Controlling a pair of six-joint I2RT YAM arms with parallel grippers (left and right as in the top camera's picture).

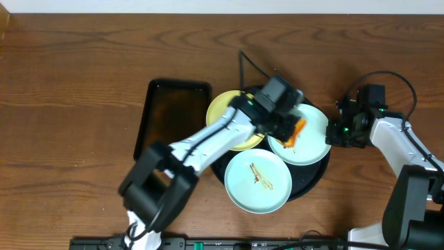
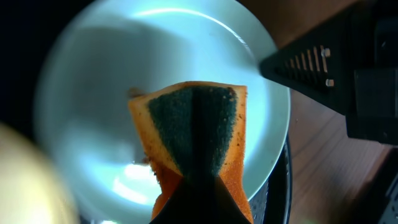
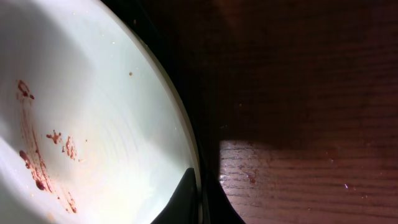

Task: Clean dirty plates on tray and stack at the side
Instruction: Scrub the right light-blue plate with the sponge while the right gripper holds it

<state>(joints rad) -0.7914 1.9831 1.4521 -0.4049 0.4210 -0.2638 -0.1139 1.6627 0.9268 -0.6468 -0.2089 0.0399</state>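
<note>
My sponge (image 2: 193,124) is bright orange with a dark green scrubby face. The right plate (image 1: 313,139) reads pale mint-white to me, with reddish-brown smears and specks showing in my right wrist view. The near plate (image 1: 258,182) is the same mint-white with a thin brown squiggle across its middle. The left plate (image 1: 223,111) is pale yellow. The tray (image 1: 311,177) under them is glossy black. The rectangular tray (image 1: 170,118) further left looks dark brown-black, though it's hard to tell in that light. The tabletop (image 1: 69,83) is warm brown wood grain.
</note>
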